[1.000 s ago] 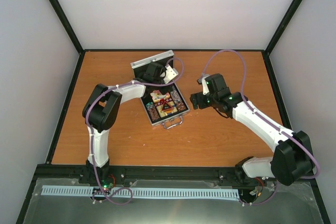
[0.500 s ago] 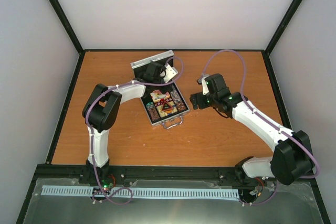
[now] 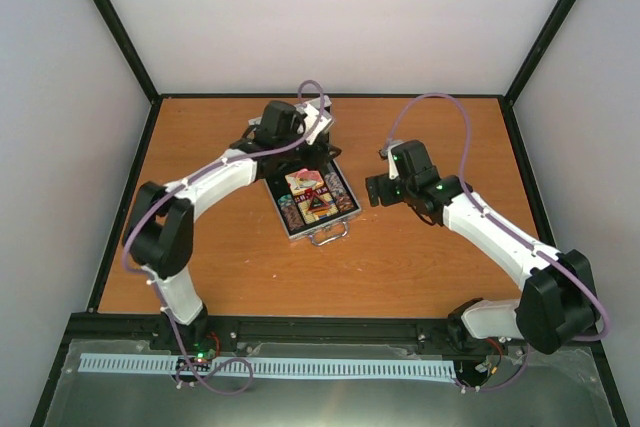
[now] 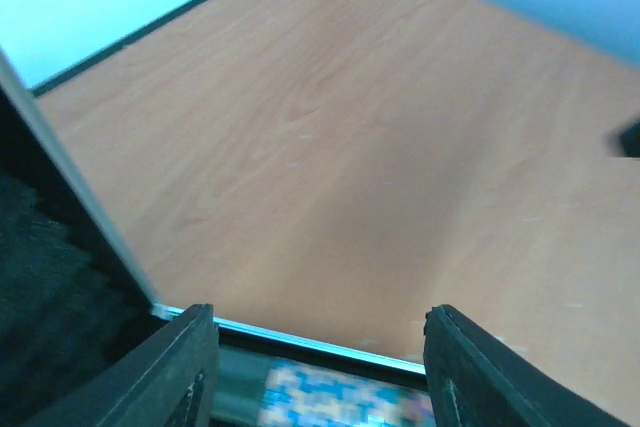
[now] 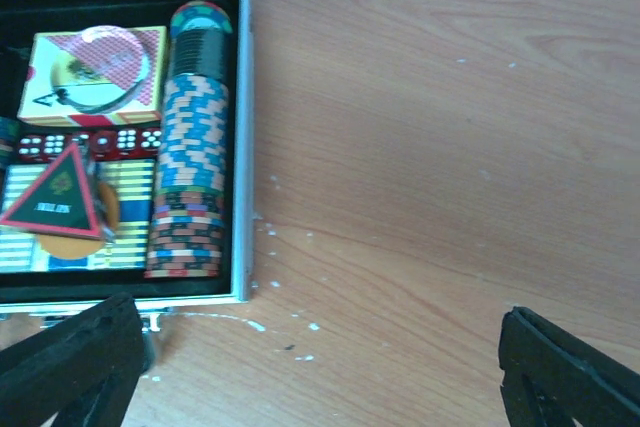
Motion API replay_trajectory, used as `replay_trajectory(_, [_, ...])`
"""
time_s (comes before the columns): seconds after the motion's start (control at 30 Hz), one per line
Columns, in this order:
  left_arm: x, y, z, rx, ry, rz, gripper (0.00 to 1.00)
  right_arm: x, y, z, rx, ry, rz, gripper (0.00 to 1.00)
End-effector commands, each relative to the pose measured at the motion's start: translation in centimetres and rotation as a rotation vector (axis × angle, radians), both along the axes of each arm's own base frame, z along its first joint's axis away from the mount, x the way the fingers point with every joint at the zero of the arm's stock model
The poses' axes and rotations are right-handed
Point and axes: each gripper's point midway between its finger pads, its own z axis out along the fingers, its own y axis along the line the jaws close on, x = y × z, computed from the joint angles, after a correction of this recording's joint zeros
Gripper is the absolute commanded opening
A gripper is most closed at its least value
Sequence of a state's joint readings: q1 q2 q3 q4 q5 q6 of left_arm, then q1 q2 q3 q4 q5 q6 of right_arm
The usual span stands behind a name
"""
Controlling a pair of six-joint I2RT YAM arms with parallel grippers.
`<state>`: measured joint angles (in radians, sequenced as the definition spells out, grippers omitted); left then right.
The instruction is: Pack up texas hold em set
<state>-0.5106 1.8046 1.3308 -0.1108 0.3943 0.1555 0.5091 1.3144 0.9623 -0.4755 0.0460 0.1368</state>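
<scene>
Between the fingers of the left gripper (image 4: pixel 318 327), which stand apart with nothing clasped, the wrist view shows the silver rim of the case (image 4: pixel 300 339), with bare tabletop beyond it. A blurred blue and yellow patch inside that rim is too soft to name. To this gripper's left rises the black-lined lid (image 4: pixel 50 277), cut off by the frame edge. From above, the left arm (image 3: pixel 215 179) covers most of the lid, so its tilt cannot be read there.

The right gripper (image 5: pixel 310 347) hangs wide open over the tabletop, just right of the case and not touching it. Only its two fingertips show, at the bottom corners of its own view. Left of it, inside the case, chip stacks (image 5: pixel 195 157) lie in a row along the wall nearest the gripper. Beyond them are a card box (image 5: pixel 95 72) with a clear disc (image 5: pixel 105 52) on top, red dice (image 5: pixel 90 142), and a triangular button (image 5: pixel 60 197) over an orange disc (image 5: pixel 80 237). The case's far part runs out of frame. Its handle (image 3: pixel 328 236) shows in full only from above, small, on the side farthest from the left gripper.
</scene>
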Motion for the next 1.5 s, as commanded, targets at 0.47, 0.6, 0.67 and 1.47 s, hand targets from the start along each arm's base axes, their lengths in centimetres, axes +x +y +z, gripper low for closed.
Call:
replay_trajectory(0.47, [-3.6,9.7,17.3,-0.304,0.189,0.313,1.00,1.9,-1.1,3.5,0.089,-0.121,-0.094,1.00])
replay_trajectory(0.6, [0.3,12.2,13.7,-0.346,0.415,0.398,1.00,1.7,-0.2,3.2,0.089,-0.085,-0.041,1.00])
replay_trajectory(0.67, [1.4,12.8,11.7,-0.376,0.523,0.411,1.00,1.4,0.2,2.7,0.087,-0.046,-0.016,1.00])
replay_trajectory(1.47, [-14.8,3.2,2.0,-0.315,1.020,0.070,1.00,-0.4,3.2,-0.1,0.155,0.110,0.142,1.00])
